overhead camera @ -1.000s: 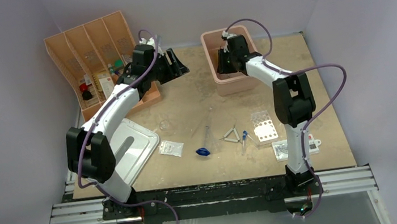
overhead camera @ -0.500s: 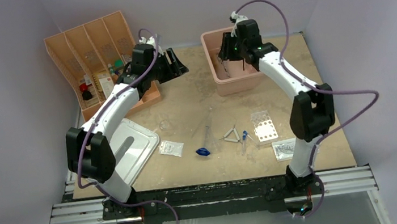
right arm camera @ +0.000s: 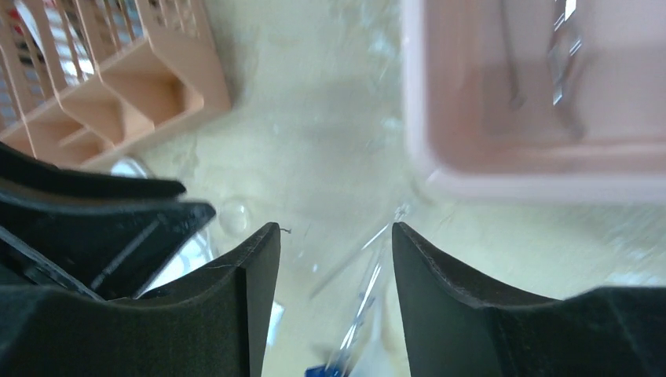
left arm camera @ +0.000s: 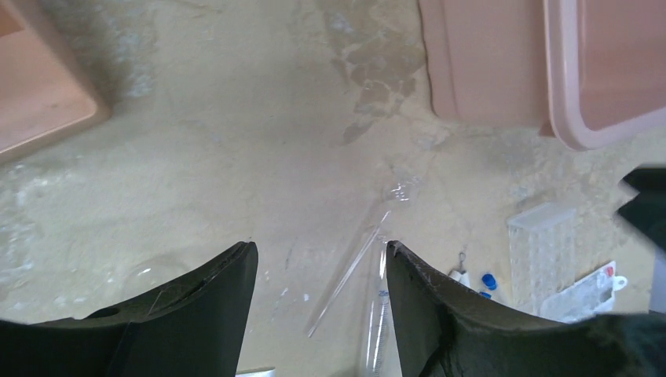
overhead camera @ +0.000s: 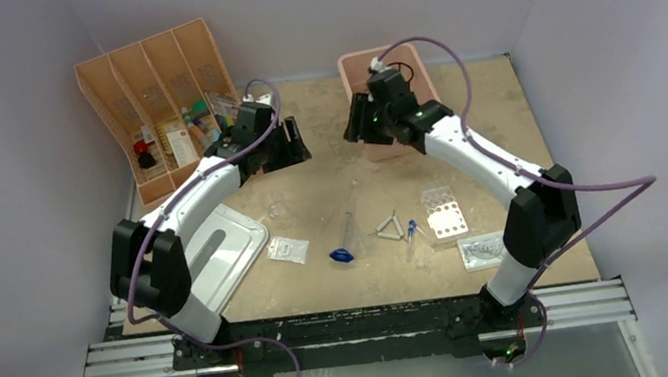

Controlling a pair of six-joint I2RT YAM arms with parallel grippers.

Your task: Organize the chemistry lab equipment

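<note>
Blue bulb (overhead camera: 341,256); orange divided tray (overhead camera: 95,91); pink tub (overhead camera: 388,151); mottled tan table (overhead camera: 493,102).

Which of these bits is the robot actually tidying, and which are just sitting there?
Being tidied: blue bulb, dropper, well rack, packets, flask.
Just there: orange tray, pink tub, white lid.

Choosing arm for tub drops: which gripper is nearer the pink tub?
Right. Right gripper: at the pink tub, left wall. Left gripper: farther left, by the orange tray.
</note>
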